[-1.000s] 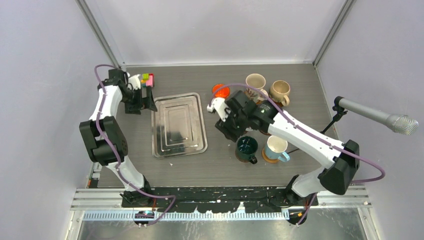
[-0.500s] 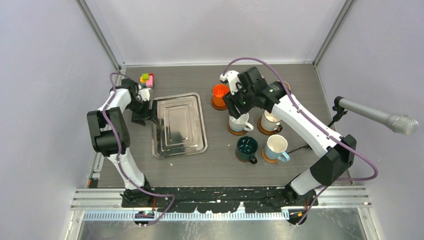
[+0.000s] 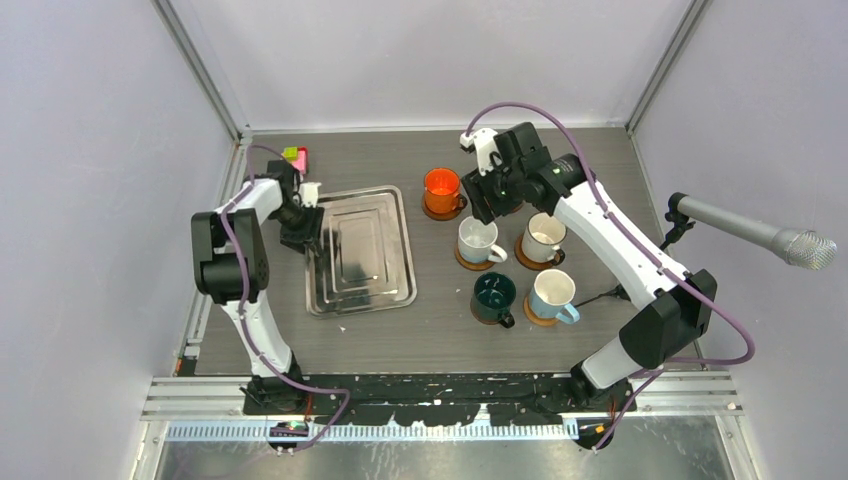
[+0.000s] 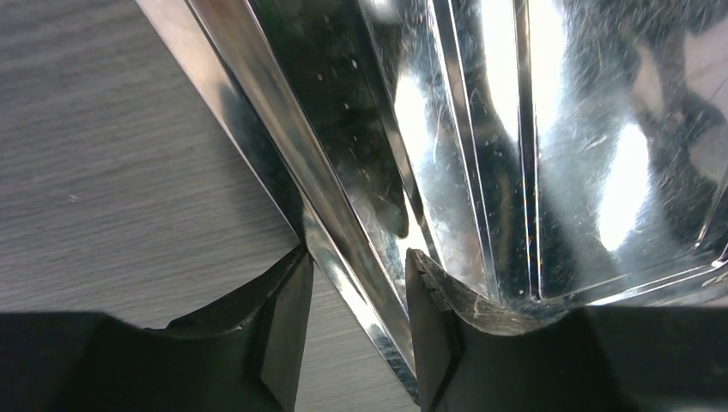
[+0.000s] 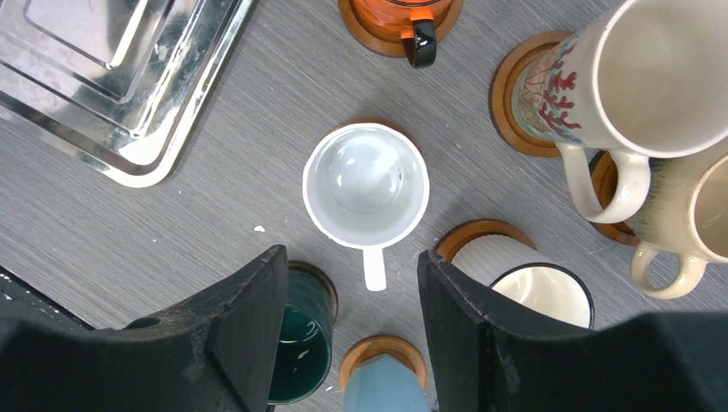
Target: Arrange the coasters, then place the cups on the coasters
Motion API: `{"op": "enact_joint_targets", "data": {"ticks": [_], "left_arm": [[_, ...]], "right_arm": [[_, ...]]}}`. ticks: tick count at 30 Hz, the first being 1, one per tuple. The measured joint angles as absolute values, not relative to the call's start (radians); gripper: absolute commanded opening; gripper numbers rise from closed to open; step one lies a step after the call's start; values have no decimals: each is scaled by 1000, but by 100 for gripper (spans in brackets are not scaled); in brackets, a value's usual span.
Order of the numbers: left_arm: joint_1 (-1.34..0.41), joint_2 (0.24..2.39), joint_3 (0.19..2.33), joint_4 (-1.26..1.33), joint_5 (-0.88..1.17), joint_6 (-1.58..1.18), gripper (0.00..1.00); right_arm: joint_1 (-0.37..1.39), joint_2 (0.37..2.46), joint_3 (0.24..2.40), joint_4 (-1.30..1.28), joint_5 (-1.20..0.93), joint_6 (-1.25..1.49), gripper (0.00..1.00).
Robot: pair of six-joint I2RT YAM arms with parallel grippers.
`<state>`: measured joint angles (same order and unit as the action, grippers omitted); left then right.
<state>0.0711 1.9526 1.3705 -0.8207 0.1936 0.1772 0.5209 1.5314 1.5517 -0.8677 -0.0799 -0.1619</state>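
Observation:
Several cups stand on round brown coasters at the right: orange (image 3: 441, 187), white (image 3: 478, 240), beige (image 3: 544, 235), dark green (image 3: 493, 295) and light blue (image 3: 552, 295). My right gripper (image 3: 497, 190) hangs open above them with nothing between its fingers. Its wrist view looks down on the white cup (image 5: 365, 184), with a tall cream cup (image 5: 635, 77) and a tan cup (image 5: 695, 215) on coasters (image 5: 506, 103) at the right. My left gripper (image 3: 312, 232) straddles the left rim of the silver tray (image 4: 343, 257). Only the left finger touches that rim.
Coloured blocks (image 3: 295, 157) lie at the back left corner. A microphone (image 3: 760, 235) juts in from the right wall. Grey walls close the table at the back and sides. The silver tray (image 3: 375, 290) lies left of the middle.
My left gripper came forward from the blocks to the tray's left rim and narrowed on it. My right arm swung from the middle to the back, uncovering the white and beige cups on coasters.

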Motion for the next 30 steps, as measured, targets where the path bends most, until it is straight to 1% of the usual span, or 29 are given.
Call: {"op": "enact_joint_targets", "data": {"ticks": [11,17,25,27,30], "left_arm": [[61,1865,1243,-823,195,183,39],[39,1843,1211,-827,194,185,35],[38,1802,1161,-834,192,229,34],[37,1790,1148,-842,192,249,39],[36,1777,1142,-858,190,277,57]], "right_arm": [[489,1531,1551,-858,-80,-162,62],[484,1531,1551,-850,-80,-162,62],[480,1525,1541,-842,-78,-163,62],[479,1521,1538,-842,-76,-163,62],[475,1518,1538,-838,-76,-162,64]]}}
